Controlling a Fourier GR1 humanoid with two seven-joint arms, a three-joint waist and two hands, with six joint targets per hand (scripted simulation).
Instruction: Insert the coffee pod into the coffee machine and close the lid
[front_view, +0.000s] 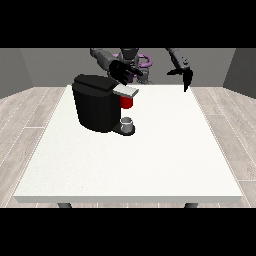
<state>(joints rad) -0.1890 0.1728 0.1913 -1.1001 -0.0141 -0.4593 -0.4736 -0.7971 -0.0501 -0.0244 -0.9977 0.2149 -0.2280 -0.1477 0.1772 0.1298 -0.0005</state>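
Observation:
A black coffee machine (96, 103) stands on the white table (150, 160) at the left of the middle. Its grey lid (126, 91) lies low over the head, and a red pod holder (126, 102) shows under it. A small grey cup (127, 123) sits on the machine's base. The hand at the view's left (121, 72) hovers just above and behind the lid with its fingers spread. The hand at the view's right (186, 77) hangs over the table's far edge, fingers pointing down. No separate coffee pod shows.
The robot's torso (132, 60) stands behind the table's far edge. Wooden floor surrounds the table. The table's near half and right side bear nothing.

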